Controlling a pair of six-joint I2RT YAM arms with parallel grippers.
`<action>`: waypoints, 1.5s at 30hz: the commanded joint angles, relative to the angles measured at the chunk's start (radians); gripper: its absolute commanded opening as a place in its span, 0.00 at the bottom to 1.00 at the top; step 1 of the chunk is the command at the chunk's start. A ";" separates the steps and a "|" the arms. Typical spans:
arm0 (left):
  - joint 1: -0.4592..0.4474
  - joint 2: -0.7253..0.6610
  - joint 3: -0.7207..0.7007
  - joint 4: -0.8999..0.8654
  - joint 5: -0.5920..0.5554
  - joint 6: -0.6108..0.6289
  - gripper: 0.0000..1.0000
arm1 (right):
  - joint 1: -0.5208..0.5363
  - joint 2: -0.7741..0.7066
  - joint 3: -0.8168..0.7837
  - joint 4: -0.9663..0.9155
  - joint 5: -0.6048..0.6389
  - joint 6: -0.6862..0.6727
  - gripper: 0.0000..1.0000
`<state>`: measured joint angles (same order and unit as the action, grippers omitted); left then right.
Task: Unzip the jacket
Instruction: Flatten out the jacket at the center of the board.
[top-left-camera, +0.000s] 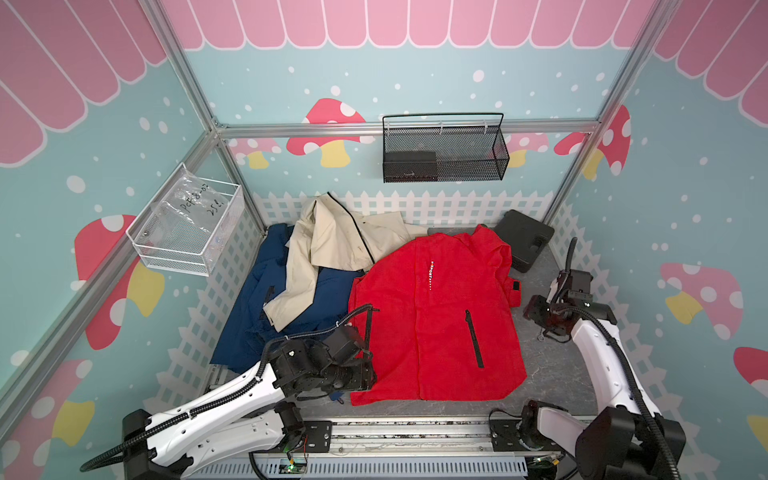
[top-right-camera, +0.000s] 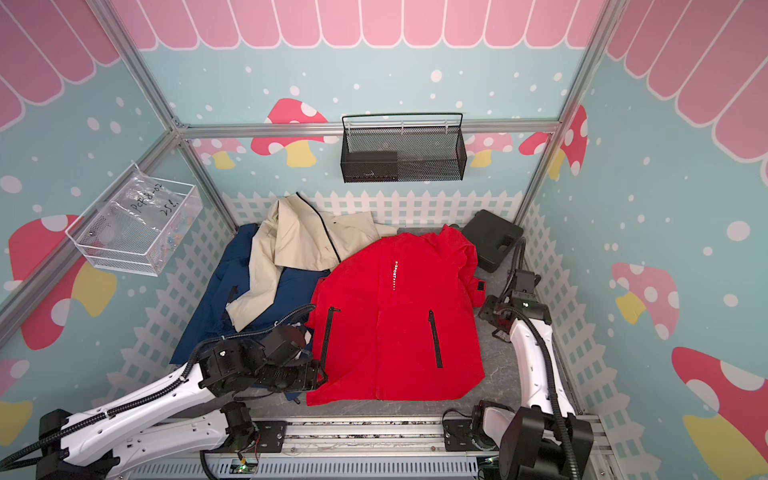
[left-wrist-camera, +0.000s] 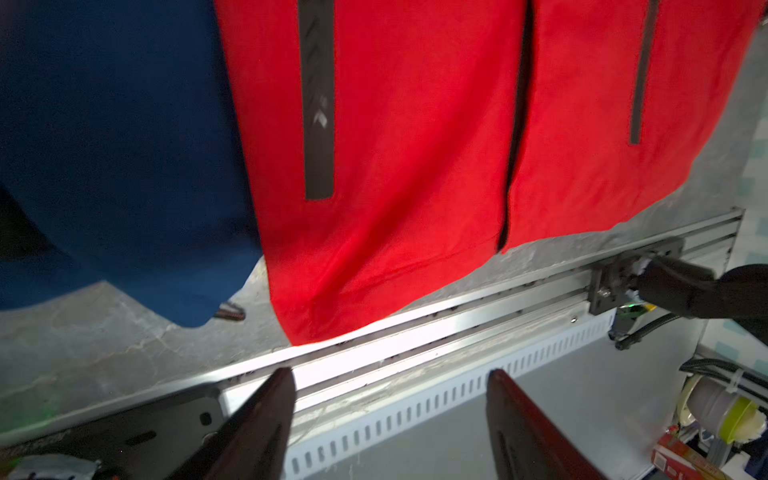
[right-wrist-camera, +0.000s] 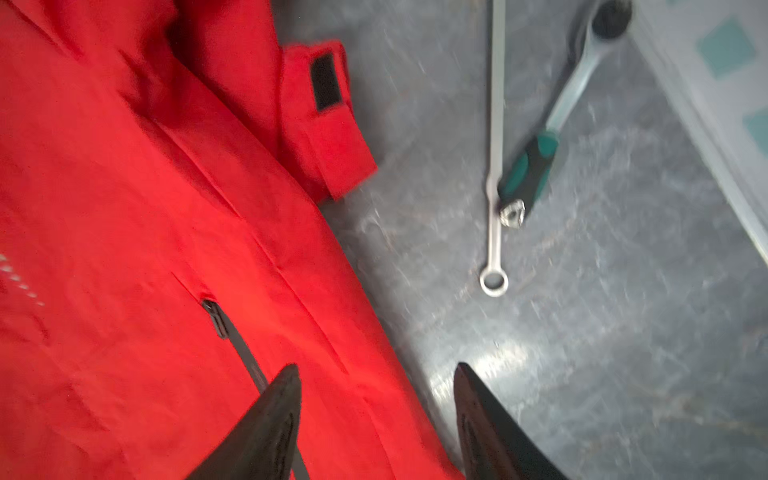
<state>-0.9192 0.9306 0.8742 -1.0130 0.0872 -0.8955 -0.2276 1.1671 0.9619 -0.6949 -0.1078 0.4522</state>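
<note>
A red jacket (top-left-camera: 436, 316) lies flat, front up, on the grey table in both top views, also (top-right-camera: 395, 320). Its front zipper (left-wrist-camera: 517, 124) runs as a dark line down the middle to the hem, with a black pocket zipper (top-left-camera: 473, 338) on each side. My left gripper (top-left-camera: 362, 372) sits at the jacket's near left corner. In the left wrist view it (left-wrist-camera: 390, 374) is open and holds nothing. At the jacket's right edge, by the sleeve cuff (right-wrist-camera: 328, 124), my right gripper (top-left-camera: 534, 311) is also open. One fingertip (right-wrist-camera: 291, 374) hangs over red cloth.
A beige jacket (top-left-camera: 332, 249) lies over a blue one (top-left-camera: 257, 307) at the back left. A black case (top-left-camera: 525, 241) stands at the back right. A slim wrench (right-wrist-camera: 494, 166) and a green-handled ratchet (right-wrist-camera: 536, 162) lie beside the right gripper. The metal rail (top-left-camera: 415, 432) runs along the front.
</note>
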 joint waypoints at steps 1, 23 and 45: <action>0.126 0.004 0.094 0.010 -0.023 0.153 0.84 | 0.010 0.008 0.066 0.143 -0.147 -0.070 0.62; 0.757 0.872 0.640 0.390 0.525 0.666 0.76 | 0.183 0.494 0.362 0.470 -0.581 -0.214 0.62; 0.664 1.151 0.856 0.461 0.695 0.748 0.00 | 0.279 0.460 0.068 0.702 -0.741 -0.031 0.59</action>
<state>-0.2348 2.1124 1.7046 -0.5629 0.7609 -0.1795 0.0322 1.6810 1.0615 -0.0727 -0.8150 0.3832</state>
